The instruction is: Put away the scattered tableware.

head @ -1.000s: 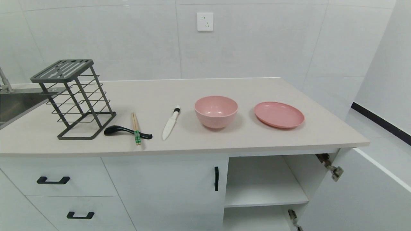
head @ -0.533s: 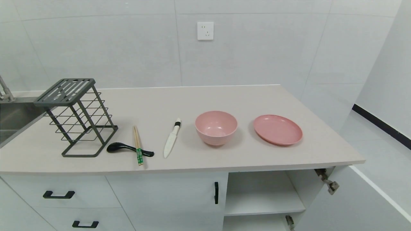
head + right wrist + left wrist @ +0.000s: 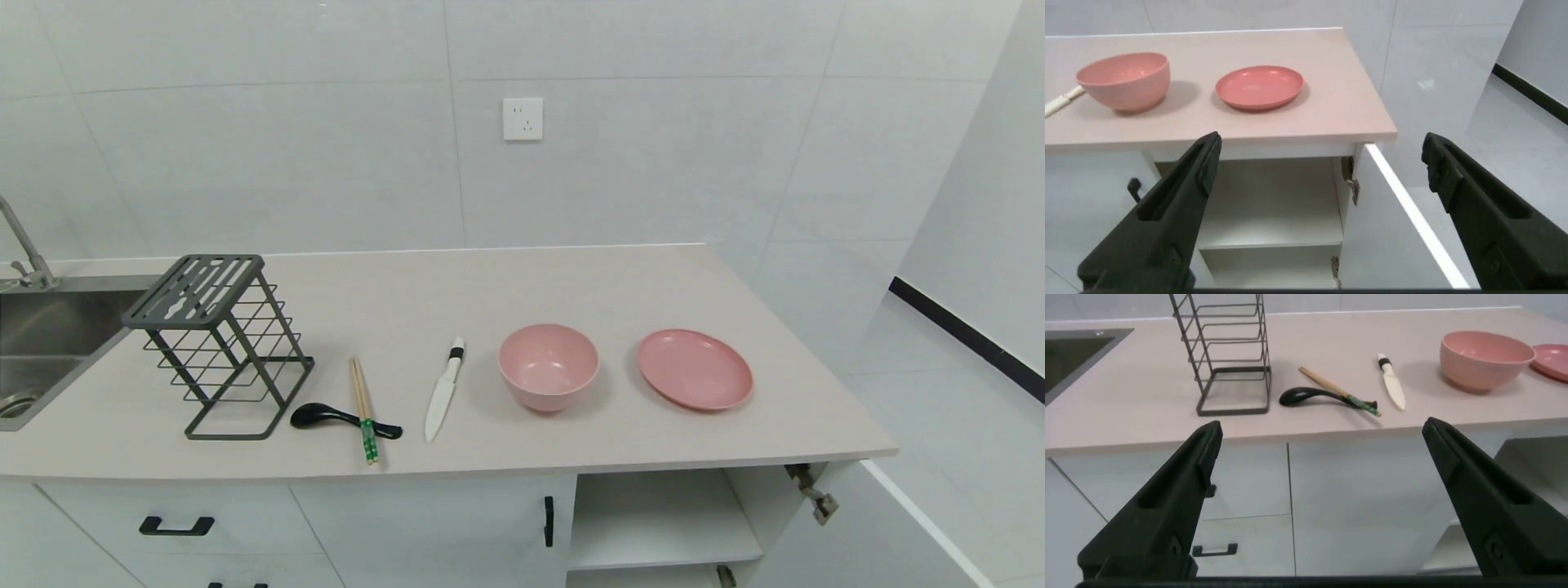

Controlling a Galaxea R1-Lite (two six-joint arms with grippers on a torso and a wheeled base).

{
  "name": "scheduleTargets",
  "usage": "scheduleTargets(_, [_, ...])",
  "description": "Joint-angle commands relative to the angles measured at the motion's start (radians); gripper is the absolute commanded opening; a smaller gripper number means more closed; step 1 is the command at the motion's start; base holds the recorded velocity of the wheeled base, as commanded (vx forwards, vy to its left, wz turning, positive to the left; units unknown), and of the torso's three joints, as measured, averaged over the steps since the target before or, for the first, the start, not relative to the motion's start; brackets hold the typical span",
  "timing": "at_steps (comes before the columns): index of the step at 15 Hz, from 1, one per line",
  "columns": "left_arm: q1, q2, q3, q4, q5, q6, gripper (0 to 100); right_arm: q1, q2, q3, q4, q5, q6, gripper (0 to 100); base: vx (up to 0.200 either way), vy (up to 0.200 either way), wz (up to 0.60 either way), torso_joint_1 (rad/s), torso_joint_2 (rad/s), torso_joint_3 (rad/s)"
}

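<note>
Left jaws: spread wide, holding nothing, low before the surface [image 3: 490, 294].
Right jaws: spread wide, holding nothing, facing the open cupboard [image 3: 661, 523].
Loose on surface: spoon [image 3: 326, 416], chopsticks [image 3: 363, 408], knife [image 3: 443, 392], bowl [image 3: 548, 365], plate [image 3: 694, 367].
Rack [image 3: 220, 343]: beside spoon.
Progress: apparently nothing stowed; all five left.

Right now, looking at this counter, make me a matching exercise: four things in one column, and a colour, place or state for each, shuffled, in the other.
Column one:
1. bowl
2. knife
3. spoon
4. cabinet door

Column two:
A. black, crossed by the chopsticks
B. swung open below the counter
C. pink, between knife and plate
D. white blade, lying flat

Pairs: 1-C, 2-D, 3-A, 4-B.
</note>
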Motion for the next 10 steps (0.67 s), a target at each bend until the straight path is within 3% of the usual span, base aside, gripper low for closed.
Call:
scheduleTargets(1, [0.000, 0.001, 0.000, 0.000, 0.000, 0.000, 100, 0.000, 0.000, 0.000, 0.000, 0.000, -0.001, 100, 0.000, 0.000, 0.00, 0.325, -0.62, -0.300])
scheduleTargets(4, [0.000, 0.001, 0.000, 0.000, -0.001, 0.000, 100, 0.000, 0.000, 0.000, 0.001, 0.002, -0.001, 100, 0.000, 0.000, 0.00, 0.086, -0.21, -0.081])
scheduleTargets(6, [0.000, 0.001, 0.000, 0.000, -0.001, 0.000, 100, 0.000, 0.000, 0.000, 0.000, 0.002, 0.001, 100, 0.000, 0.000, -0.60, 0.022, -0.01, -0.014])
scheduleTargets(10, [0.000, 0.001, 0.000, 0.000, -0.001, -0.001, 100, 0.000, 0.000, 0.000, 0.000, 0.002, -0.001, 100, 0.000, 0.000, 0.00, 0.000, 0.00, 0.000])
